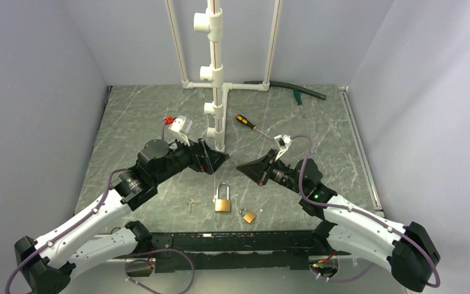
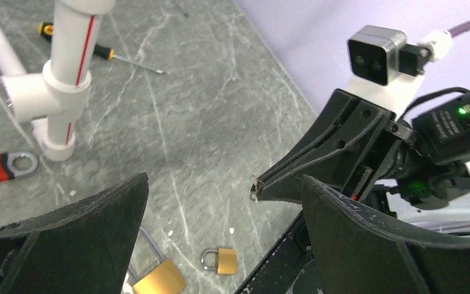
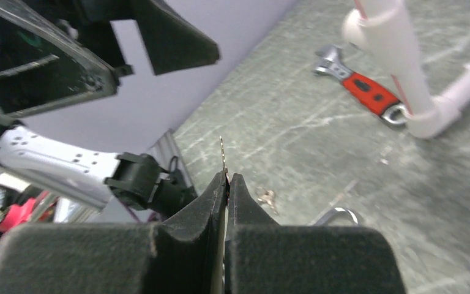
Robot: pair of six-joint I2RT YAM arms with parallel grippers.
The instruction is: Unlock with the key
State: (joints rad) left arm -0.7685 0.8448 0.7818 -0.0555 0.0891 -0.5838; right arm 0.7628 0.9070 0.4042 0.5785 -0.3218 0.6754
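My right gripper (image 3: 227, 177) is shut on the key (image 3: 222, 154), a thin silver blade sticking out past its fingertips; its tip also shows in the left wrist view (image 2: 254, 191). In the top view the right gripper (image 1: 240, 166) hangs above the table, facing my left gripper (image 1: 219, 160) a short gap away. The left gripper (image 2: 223, 184) is open wide and holds nothing. Below them lie the larger brass padlock (image 1: 222, 199), with its shackle upward, and a small brass padlock (image 1: 249, 215) (image 2: 219, 260).
Another small key (image 1: 190, 204) lies left of the larger padlock. A white PVC pipe stand (image 1: 215, 73) rises behind the grippers. Beside it lie a red-handled wrench (image 3: 361, 90) and a black-and-orange screwdriver (image 1: 245, 122). A dark hose (image 1: 294, 89) runs along the back.
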